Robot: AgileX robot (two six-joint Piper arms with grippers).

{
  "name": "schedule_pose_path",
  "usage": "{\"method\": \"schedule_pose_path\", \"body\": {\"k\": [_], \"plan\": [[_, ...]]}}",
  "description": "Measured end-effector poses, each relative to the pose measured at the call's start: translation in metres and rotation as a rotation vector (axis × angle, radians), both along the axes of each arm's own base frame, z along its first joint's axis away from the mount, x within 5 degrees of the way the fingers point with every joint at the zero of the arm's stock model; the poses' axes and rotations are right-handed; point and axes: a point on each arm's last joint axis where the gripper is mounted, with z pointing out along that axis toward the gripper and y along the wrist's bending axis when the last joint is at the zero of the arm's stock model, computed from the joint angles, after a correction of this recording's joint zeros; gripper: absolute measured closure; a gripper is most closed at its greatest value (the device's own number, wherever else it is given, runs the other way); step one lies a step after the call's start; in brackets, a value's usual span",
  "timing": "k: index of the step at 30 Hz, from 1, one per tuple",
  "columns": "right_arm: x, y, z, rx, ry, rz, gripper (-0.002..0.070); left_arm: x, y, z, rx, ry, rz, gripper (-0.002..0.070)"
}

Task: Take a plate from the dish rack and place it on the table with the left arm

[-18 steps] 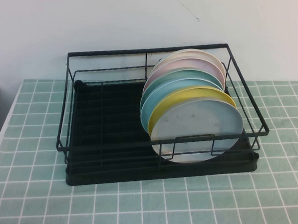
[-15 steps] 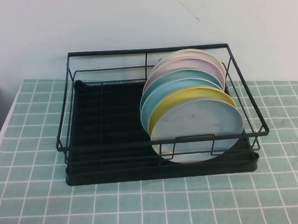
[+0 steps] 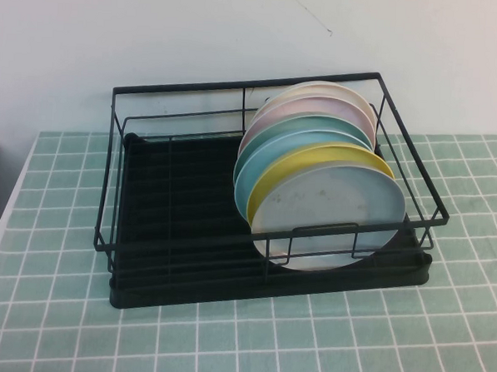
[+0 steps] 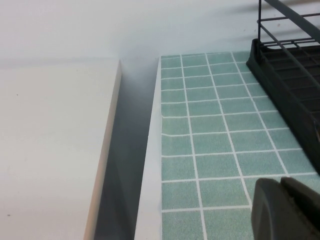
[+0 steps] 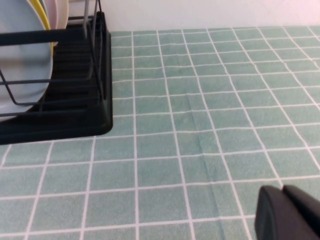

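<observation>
The black wire dish rack (image 3: 189,204) stands on the green tiled table (image 3: 50,309) in the high view. Several plates stand upright in its right half. The pale grey-blue plate (image 3: 326,219) is the frontmost, with a yellow plate (image 3: 316,160) right behind it. Neither arm shows in the high view. My left gripper (image 4: 280,181) is shut and empty, low over the tiles near the table's left edge, with the rack's corner (image 4: 295,65) ahead. My right gripper (image 5: 282,189) is shut and empty over the tiles right of the rack (image 5: 75,115); the plate's edge (image 5: 20,55) shows there.
Behind the yellow plate stand light blue, teal and pink plates (image 3: 319,115). A white wall (image 3: 198,33) rises behind the rack. The table's white left edge (image 4: 150,165) drops to a gap beside a white surface (image 4: 50,150).
</observation>
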Motion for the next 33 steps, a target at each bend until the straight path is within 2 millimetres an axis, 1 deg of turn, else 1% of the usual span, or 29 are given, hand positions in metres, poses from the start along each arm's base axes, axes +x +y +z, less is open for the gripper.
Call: {"method": "schedule_pose_path", "body": {"k": [14,24,28,31,33], "plan": [[0.000,0.000,0.000,0.000,0.000,0.000,0.0678,0.000,0.000,-0.001,0.062,0.013,-0.014,0.0678],[0.000,0.000,0.000,0.000,0.000,0.000,0.0678,0.000,0.000,0.000,0.050,0.006,-0.015,0.0678],[0.000,0.000,0.000,0.000,0.000,0.000,0.0678,0.001,-0.001,0.007,-0.013,-0.085,-0.013,0.0678],[0.000,0.000,0.000,0.000,0.000,0.000,0.0678,0.002,0.000,0.020,-0.025,-0.225,0.001,0.0680],[0.000,0.000,0.000,0.000,0.000,0.000,0.0678,0.001,0.001,0.033,-0.018,-0.365,0.015,0.0679]]}}
